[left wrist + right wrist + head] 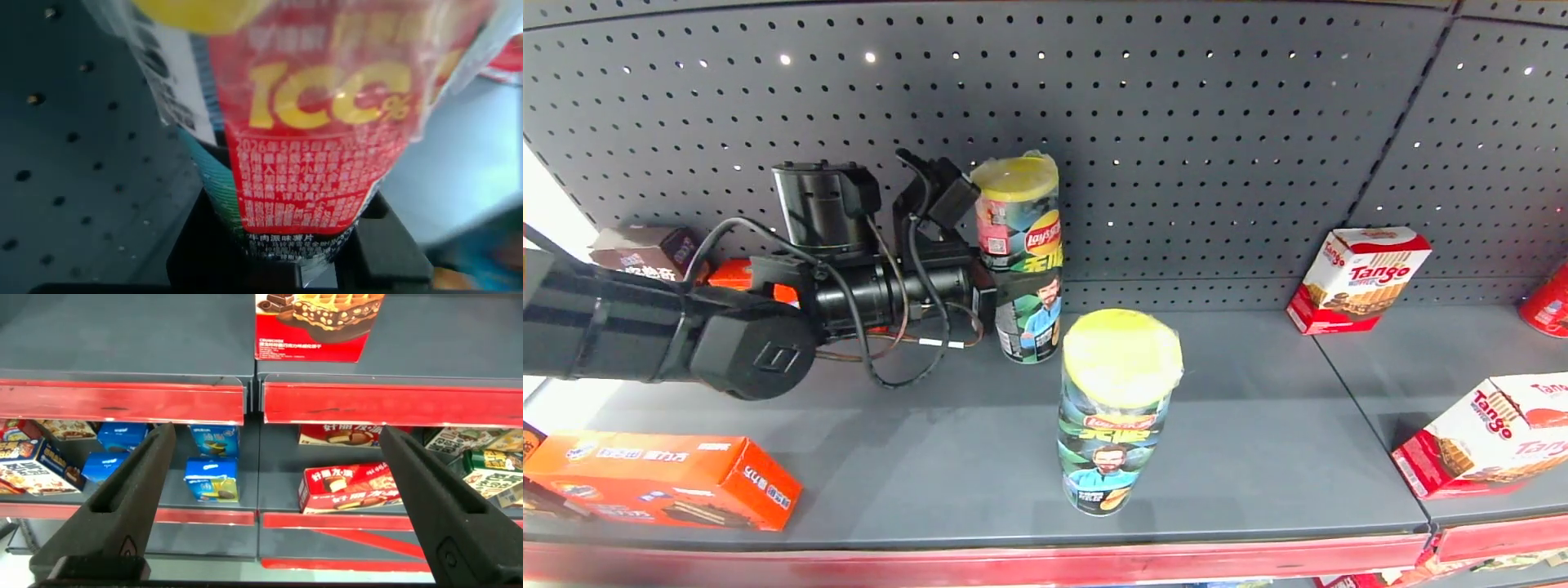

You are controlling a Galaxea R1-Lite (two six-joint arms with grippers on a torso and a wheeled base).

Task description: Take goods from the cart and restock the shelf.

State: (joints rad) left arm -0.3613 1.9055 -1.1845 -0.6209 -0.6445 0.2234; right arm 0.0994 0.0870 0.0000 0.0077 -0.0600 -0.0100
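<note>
Left claw [1023, 287]: clamped on held can [1018, 216], upright just behind front can [1115, 408]
Right claw [275, 433]: jaws spread apart, gripping nothing

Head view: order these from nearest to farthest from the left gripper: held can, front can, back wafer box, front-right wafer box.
1. held can, in the left gripper, at the back.
2. front can, standing nearer the front, slightly right.
3. back wafer box, at the back right.
4. front-right wafer box, far right.

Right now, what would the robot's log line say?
left jaws: shut on chip can, at back of shelf | right jaws: open, empty | second chip can: upright, nearer front
</note>
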